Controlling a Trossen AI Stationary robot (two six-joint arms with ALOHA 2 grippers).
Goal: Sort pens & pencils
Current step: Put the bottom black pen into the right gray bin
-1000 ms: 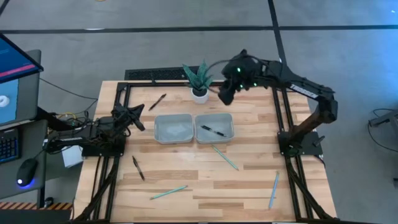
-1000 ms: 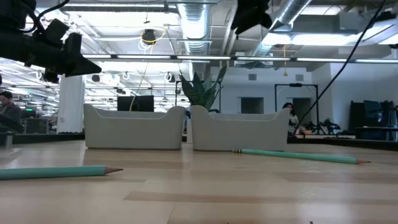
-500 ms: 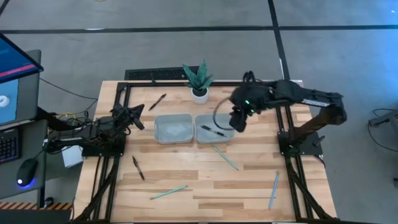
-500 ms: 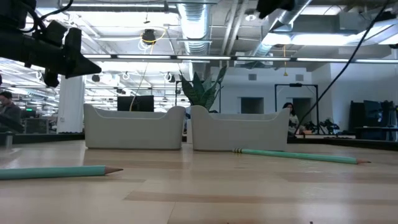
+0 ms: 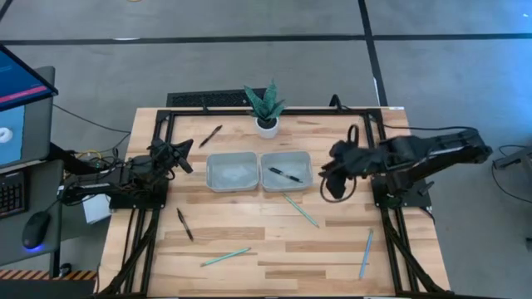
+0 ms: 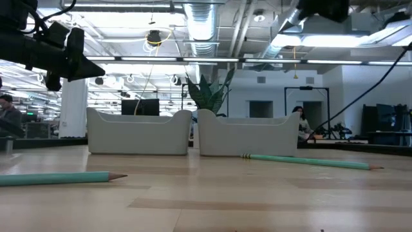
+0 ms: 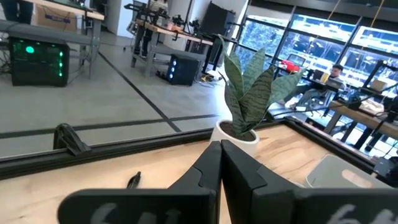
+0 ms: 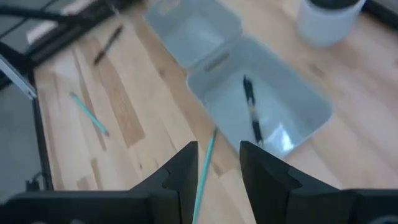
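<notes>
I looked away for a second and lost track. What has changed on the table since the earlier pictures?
The right gripper swung from beside the plant at the table's far edge, over the right tray, to the table's right side, above the pencil near that tray; its fingers are apart with nothing between them. Unchanged: the left gripper, shut, the pen in the right tray, and the other pens and pencils.

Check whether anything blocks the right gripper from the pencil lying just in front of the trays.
Nothing visible does. The right gripper, open and empty, hangs beside the pencil with only bare table between them.
</notes>
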